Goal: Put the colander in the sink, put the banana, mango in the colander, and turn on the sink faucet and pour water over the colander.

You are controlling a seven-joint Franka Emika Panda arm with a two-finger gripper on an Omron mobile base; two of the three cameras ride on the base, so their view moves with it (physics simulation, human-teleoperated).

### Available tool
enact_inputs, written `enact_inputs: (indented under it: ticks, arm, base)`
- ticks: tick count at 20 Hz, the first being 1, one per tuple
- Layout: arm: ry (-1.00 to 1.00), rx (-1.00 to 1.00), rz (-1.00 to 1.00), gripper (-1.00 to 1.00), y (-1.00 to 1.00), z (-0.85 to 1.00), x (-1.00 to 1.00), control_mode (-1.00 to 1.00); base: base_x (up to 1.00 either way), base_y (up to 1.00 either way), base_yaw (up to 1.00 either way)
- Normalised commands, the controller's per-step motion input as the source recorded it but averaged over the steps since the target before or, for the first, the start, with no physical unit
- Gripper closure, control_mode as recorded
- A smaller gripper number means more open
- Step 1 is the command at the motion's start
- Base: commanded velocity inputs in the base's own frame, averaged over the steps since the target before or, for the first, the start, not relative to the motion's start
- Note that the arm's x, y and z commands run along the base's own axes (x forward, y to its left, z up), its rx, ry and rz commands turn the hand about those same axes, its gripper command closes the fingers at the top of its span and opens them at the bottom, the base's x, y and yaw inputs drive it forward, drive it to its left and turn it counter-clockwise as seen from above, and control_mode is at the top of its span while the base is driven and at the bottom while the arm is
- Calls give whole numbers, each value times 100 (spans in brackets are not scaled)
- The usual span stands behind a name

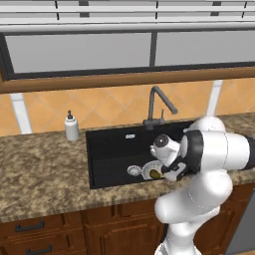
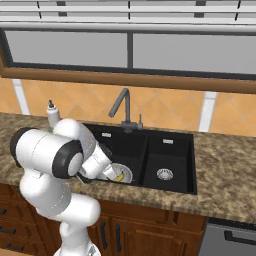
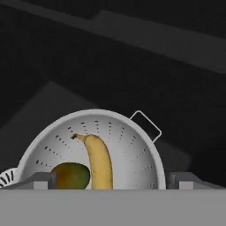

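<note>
Resting in perforated round colander (image 3: pixel 128 145): curved yellow banana (image 3: pixel 99 161) beside olive mango (image 3: pixel 70 175) | gripper (image 3: pixel 112 181) spread apart above

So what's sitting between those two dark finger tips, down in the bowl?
In the hand view, the banana and mango lie side by side in the colander.

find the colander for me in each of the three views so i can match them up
Left base view: the colander sits low and right of centre in the black sink, partly behind the arm.
Right base view: the colander is left of centre in the sink's left basin.
Hand view: the colander takes up the lower middle, straight ahead of the open gripper.
Shared landmark: the yellow banana lying in it.
</note>
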Motion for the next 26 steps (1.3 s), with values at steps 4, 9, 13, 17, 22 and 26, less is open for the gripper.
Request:
enact_inputs:
  ticks: [4, 9, 13, 17, 22, 26]
  arm:
    - [33, 0, 7, -100, 16, 100, 0, -100]
    - [24, -6, 6, -100, 25, 100, -1, -100]
    - [2, -12, 3, -100, 41, 100, -33, -100]
    - [-6, -4, 0, -100, 21, 99, -56, -100]
    - [-1, 10, 6, -100, -11, 99, -49, -100]
    - [1, 27, 11, -100, -47, 93, -34, -100]
  base:
    - [0, 0, 0]
    - [0, 0, 0]
    - [0, 0, 0]
    - [0, 0, 0]
    - [0, 0, 0]
    - [0, 0, 0]
